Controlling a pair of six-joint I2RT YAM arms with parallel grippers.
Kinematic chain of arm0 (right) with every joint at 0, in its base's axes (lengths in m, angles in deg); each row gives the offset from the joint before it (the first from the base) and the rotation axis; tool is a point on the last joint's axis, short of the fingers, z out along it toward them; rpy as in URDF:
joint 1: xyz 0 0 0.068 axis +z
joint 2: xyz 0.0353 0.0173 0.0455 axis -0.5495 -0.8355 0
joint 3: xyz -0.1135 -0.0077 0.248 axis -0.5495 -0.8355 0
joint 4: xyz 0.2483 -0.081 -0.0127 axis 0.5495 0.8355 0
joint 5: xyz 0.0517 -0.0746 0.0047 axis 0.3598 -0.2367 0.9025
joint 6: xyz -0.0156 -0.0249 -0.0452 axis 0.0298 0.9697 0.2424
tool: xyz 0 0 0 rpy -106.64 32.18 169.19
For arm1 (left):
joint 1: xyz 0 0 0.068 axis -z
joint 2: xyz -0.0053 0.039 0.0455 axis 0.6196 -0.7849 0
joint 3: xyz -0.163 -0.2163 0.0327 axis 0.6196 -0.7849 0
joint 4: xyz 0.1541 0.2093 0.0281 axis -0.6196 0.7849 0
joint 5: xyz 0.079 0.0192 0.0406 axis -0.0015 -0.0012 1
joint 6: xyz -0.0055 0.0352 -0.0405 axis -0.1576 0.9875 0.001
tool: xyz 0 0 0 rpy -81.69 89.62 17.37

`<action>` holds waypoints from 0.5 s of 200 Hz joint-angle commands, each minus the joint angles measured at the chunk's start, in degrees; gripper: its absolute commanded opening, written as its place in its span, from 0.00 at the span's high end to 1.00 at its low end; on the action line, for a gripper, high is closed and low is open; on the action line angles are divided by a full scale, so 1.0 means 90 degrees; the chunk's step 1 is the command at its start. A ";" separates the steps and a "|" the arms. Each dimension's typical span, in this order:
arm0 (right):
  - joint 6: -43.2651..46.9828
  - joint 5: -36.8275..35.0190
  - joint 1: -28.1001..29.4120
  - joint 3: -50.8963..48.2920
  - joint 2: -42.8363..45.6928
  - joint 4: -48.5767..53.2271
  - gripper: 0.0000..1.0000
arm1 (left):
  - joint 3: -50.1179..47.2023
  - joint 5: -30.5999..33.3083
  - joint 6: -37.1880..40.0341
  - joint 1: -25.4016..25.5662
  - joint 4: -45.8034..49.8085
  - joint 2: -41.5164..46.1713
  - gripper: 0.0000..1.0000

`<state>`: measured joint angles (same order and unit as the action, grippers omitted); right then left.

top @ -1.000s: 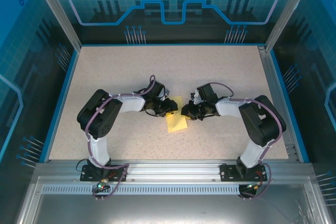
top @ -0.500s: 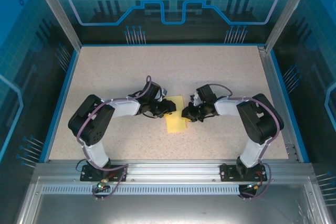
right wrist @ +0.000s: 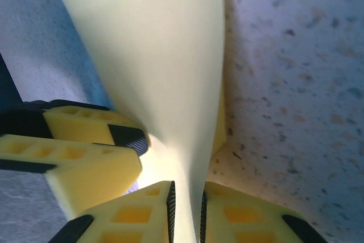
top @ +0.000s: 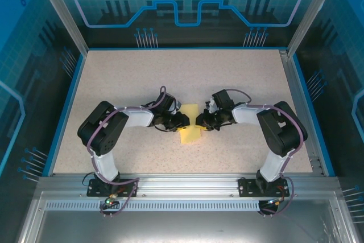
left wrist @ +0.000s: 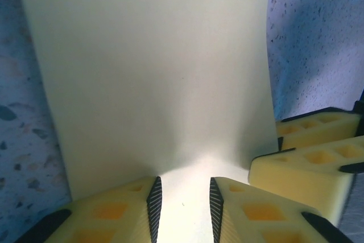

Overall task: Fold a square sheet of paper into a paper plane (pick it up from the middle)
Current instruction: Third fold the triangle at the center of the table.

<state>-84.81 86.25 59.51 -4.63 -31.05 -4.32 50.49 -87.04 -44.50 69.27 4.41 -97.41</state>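
Observation:
The square sheet of paper (top: pixel 189 131) is plain yellow and sits mid-table between both grippers. My left gripper (top: pixel 182 121) meets its left side and my right gripper (top: pixel 199 121) its right side. In the left wrist view the sheet (left wrist: pixel 153 72) spreads ahead; the left gripper (left wrist: pixel 183 189) has its jaws apart, with paper showing in the gap. The right gripper's fingers (left wrist: pixel 307 152) show at the right edge. In the right wrist view the right gripper (right wrist: pixel 186 194) pinches a raised fold of the sheet (right wrist: pixel 153 44). The left gripper's fingers (right wrist: pixel 85 152) touch it from the left.
The speckled beige tabletop (top: pixel 187 78) is bordered by a blue rim and glass walls. A metal rail (top: pixel 182 183) at the near edge carries both arm bases. The two grippers stand almost tip to tip over the paper.
The left arm's elbow swung out to the left and partly back, while its gripper stayed at the paper. The right arm barely moved. The paper shifted slightly.

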 commanded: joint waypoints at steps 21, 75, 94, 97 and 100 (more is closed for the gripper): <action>0.0230 0.0087 -0.0136 0.0371 -0.0274 0.0424 0.80 | 0.0250 0.0201 0.0631 0.0036 0.0568 -0.0311 0.69; 0.0255 0.0136 -0.0183 0.0509 -0.0324 0.0564 0.87 | 0.0347 0.0330 0.0967 0.0035 0.0786 -0.0055 0.67; 0.0252 0.0175 -0.0184 0.0580 -0.0326 0.0671 0.90 | 0.0273 0.0367 0.1088 0.0052 0.0772 0.0348 0.63; 0.0246 0.0178 -0.0184 0.0587 -0.0325 0.0675 0.90 | 0.0258 0.0381 0.1125 0.0062 0.0763 0.0408 0.62; 0.0249 0.0181 -0.0179 0.0594 -0.0330 0.0686 0.90 | 0.0236 0.0393 0.1156 0.0067 0.0764 0.0492 0.61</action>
<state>-83.08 86.29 58.72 -1.16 -33.28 -0.64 53.20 -86.25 -37.83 69.60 8.52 -97.78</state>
